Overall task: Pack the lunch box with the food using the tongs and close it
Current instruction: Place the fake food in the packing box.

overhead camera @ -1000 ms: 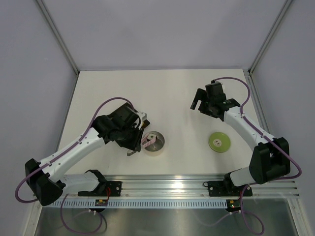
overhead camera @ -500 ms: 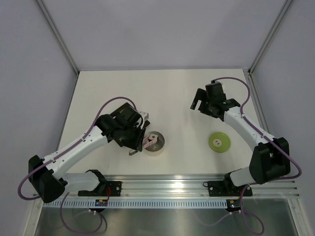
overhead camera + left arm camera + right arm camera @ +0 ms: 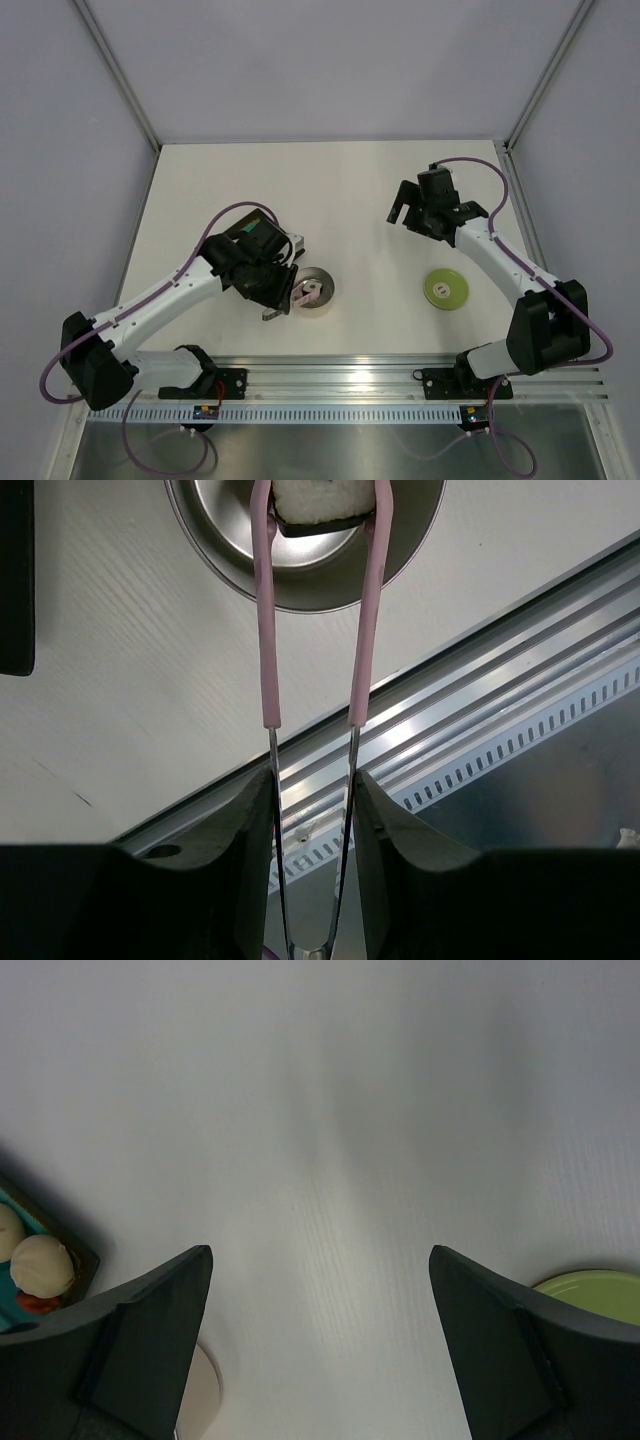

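Observation:
My left gripper (image 3: 282,287) (image 3: 312,815) is shut on the pale-pink tongs (image 3: 266,630) (image 3: 301,293), its fingers (image 3: 245,860) pressing both slim arms. A white cube of food (image 3: 318,502) with a dark underside sits between the tongs' tips, inside the rim of the shiny steel lunch box (image 3: 300,592) (image 3: 322,300). The lime-green lid (image 3: 446,289) (image 3: 595,1295) lies flat on the table to the right, apart from the box. Far from both, my right gripper (image 3: 403,212) (image 3: 320,1252) hangs open above bare table, holding nothing.
In the right wrist view, a dark tray with a teal inside (image 3: 60,1240) shows at the left edge, holding a beige ball (image 3: 40,1263) and a red-orange bit (image 3: 33,1303). The metal rail (image 3: 340,375) runs along the near table edge, just in front of the lunch box.
My left arm has shifted slightly toward the near right, carrying the tongs' tips and the white cube farther over the lunch box. The right arm has not moved.

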Available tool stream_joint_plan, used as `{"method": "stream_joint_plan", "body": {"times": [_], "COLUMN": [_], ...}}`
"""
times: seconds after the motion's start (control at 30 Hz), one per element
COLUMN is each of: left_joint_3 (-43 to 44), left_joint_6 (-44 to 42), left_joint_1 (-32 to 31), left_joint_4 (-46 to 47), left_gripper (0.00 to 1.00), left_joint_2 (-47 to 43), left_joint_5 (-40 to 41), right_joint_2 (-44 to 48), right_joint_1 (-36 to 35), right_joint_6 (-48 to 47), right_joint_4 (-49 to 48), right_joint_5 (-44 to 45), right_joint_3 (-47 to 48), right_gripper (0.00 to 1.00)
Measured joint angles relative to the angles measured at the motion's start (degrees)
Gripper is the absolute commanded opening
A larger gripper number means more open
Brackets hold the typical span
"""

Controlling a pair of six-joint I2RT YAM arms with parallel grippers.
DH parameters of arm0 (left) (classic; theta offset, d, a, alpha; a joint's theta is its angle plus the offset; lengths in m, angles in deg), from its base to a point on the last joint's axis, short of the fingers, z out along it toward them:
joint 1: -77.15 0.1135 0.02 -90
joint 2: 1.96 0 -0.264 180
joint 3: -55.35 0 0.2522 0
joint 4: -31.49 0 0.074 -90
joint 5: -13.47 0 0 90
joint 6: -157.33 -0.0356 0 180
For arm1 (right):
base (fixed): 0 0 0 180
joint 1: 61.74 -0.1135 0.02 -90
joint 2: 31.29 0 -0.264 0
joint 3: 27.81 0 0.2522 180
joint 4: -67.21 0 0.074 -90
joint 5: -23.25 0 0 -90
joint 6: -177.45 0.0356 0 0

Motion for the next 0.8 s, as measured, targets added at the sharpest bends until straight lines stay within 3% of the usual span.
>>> {"method": "stream_joint_plan", "body": {"times": [0.33,0.47,0.57,0.8], "left_joint_3": [-0.2,-0.2,-0.2,0.5], "left_joint_6": [-0.3,-0.5,-0.5,-0.5], "left_joint_1": [-0.2,-0.3,-0.3,-0.3], "left_joint_4": [0.4,0.4,0.4,0.2], "left_gripper": [0.42,0.34,0.33,0.1], "left_joint_2": [0.4,0.4,0.4,0.4], "left_joint_5": [-0.5,-0.6,-0.6,-0.6], "right_joint_2": [0.2,0.2,0.2,0.2], "right_joint_1": [0.0,0.0,0.0,0.0], "right_joint_6": [0.0,0.0,0.0,0.0], "right_joint_4": [0.0,0.0,0.0,0.0], "right_joint_5": [0.0,0.0,0.0,0.0], "right_joint_3": [-0.5,-0.6,-0.6,-0.6], "right_gripper": [0.97,0.97,0.97,0.97]}}
